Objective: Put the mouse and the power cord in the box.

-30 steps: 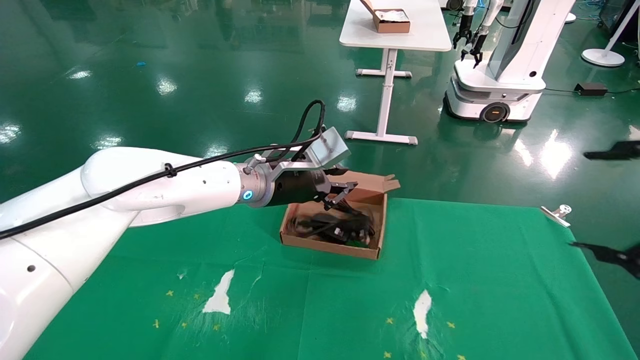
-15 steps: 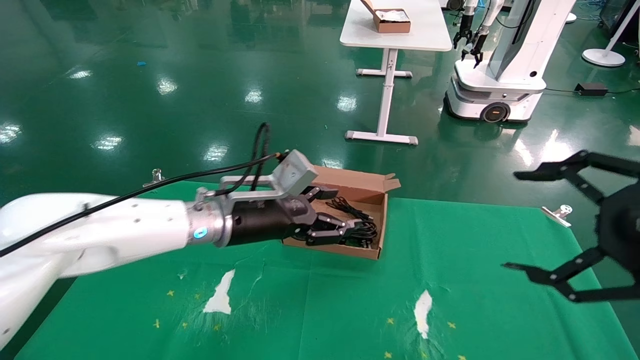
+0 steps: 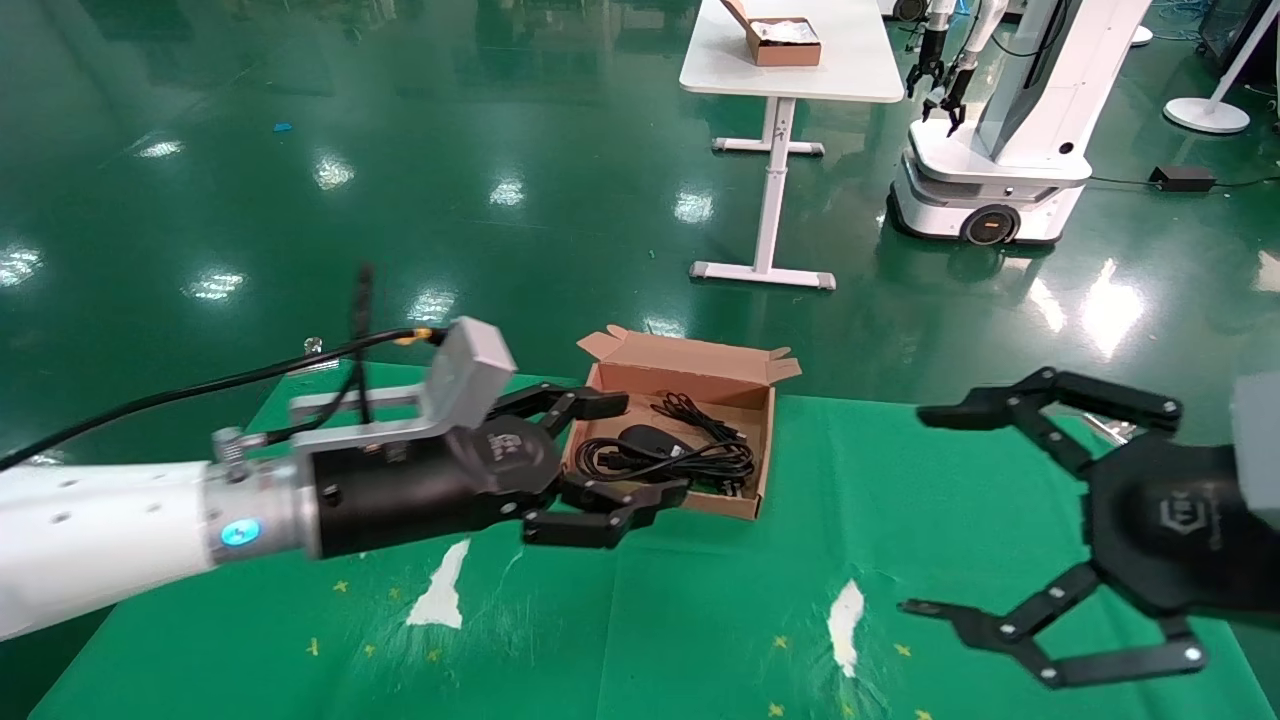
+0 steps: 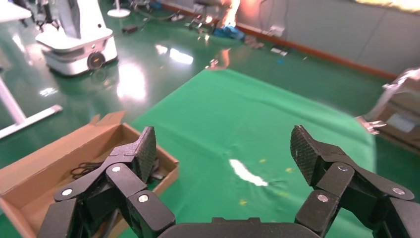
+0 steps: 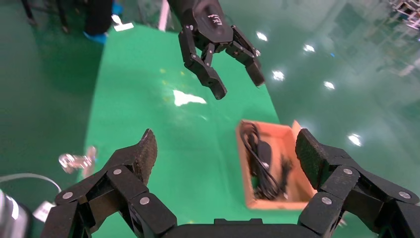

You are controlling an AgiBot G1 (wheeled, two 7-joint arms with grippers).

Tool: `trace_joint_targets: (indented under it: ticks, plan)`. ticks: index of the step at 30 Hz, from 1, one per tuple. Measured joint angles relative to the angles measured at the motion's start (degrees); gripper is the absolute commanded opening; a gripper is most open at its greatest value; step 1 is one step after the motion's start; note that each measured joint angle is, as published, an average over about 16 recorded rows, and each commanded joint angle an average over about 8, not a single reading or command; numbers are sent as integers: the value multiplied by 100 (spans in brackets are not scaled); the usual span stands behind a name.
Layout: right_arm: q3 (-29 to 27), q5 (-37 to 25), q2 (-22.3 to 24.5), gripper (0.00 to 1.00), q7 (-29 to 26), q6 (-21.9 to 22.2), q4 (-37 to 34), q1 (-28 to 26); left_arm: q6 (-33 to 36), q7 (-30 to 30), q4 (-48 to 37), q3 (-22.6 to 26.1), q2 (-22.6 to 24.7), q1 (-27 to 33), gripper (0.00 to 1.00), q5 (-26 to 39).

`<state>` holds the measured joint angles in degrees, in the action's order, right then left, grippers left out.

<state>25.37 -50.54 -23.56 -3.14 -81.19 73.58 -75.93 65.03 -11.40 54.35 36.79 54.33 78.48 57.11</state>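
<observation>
The small glossy black mouse (image 3: 648, 438) and the looped thick black power cord (image 3: 665, 458) lay inside the shallow brown cardboard box (image 3: 762, 465), so the packing looked done, leaving perhaps only the upright lid flap. The left gripper (image 3: 600, 462) hung wide open and empty beside the box's near-left corner. The right gripper (image 3: 985, 510), also spread and empty, hovered well apart over bare green cloth (image 3: 700, 620).

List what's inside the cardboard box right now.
Inside the box: the mouse and the looped power cord. The box floor is only partly covered. Left gripper and right gripper are open, outside it.
</observation>
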Motion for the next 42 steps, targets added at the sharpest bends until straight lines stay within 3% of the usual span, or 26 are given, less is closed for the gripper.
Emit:
trace_joint_targets:
  ticks: [25, 42]
  plan:
    - [-818, 758, -1002, 100, -664, -393, 1, 1257, 1867, 58, 1737, -1876, -1743, -1526, 100, -1377]
    - [-978, 912, -1191, 100, -778, -467, 0, 1496, 2118, 67, 1966, -2127, -1973, -1730, 100, -1569]
